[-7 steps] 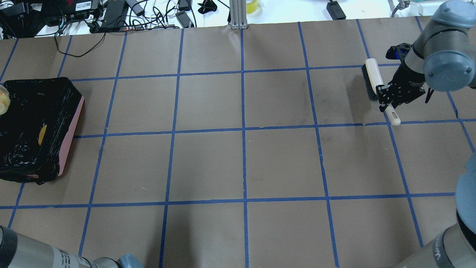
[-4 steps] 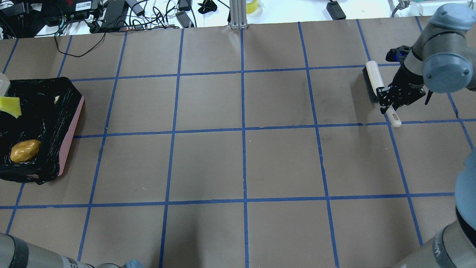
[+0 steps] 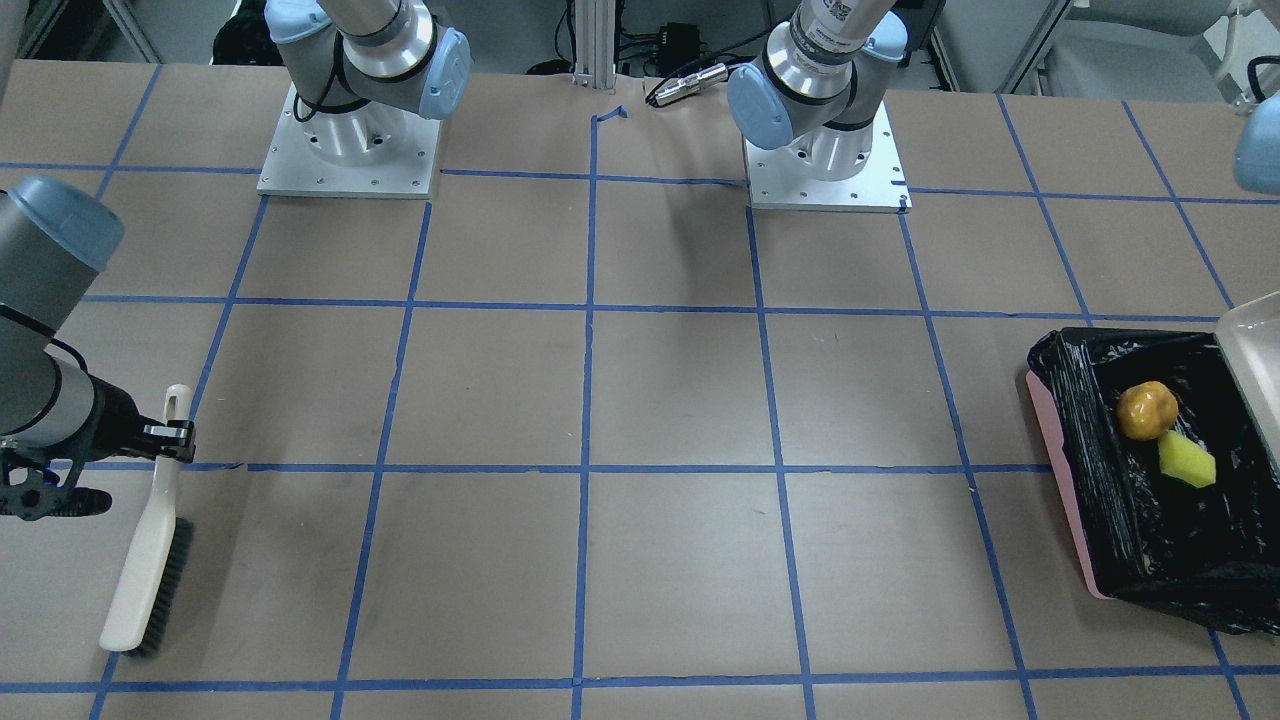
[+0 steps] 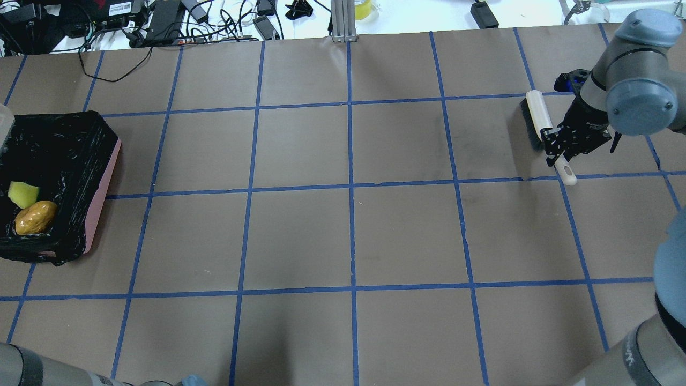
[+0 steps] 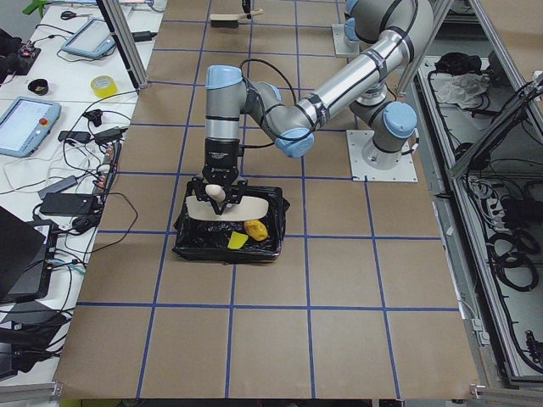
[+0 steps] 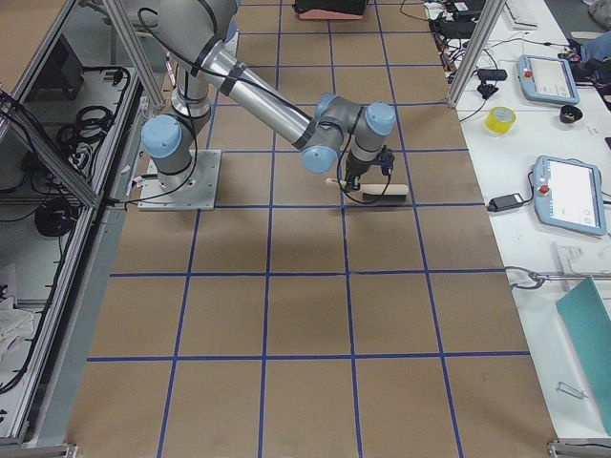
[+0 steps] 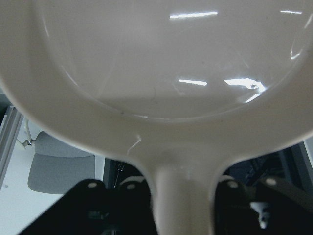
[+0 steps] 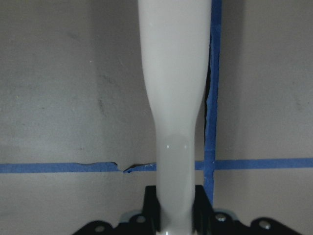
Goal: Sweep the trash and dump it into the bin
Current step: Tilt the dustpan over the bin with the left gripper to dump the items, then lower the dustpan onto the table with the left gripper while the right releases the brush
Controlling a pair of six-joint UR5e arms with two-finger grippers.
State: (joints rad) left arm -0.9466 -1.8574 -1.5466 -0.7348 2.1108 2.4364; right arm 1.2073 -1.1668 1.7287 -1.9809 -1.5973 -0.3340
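The pink bin (image 4: pixel 102 187) with its black bag sits at the table's left end and also shows in the front view (image 3: pixel 1050 440). Inside lie the yellow-brown potato (image 4: pixel 36 217) (image 3: pixel 1147 410) and the yellow-green wedge (image 4: pixel 23 194) (image 3: pixel 1186 460). The croissant is hidden. My left gripper (image 7: pixel 181 196) is shut on the handle of the cream dustpan (image 7: pixel 161 58), held tilted over the bin (image 5: pixel 254 203). My right gripper (image 4: pixel 557 150) is shut on the handle of the cream brush (image 4: pixel 537 115) at the far right, with the bristles just above the table (image 3: pixel 150 540).
Brown paper with blue tape grid lines covers the table (image 4: pixel 348 236). Cables and power bricks (image 4: pixel 161 21) lie beyond the far edge. The two arm bases (image 3: pixel 345 150) stand on the robot's side.
The potato and then the wedge dropped from the dustpan into the bin and came to rest side by side. The right gripper with the brush shifted slightly.
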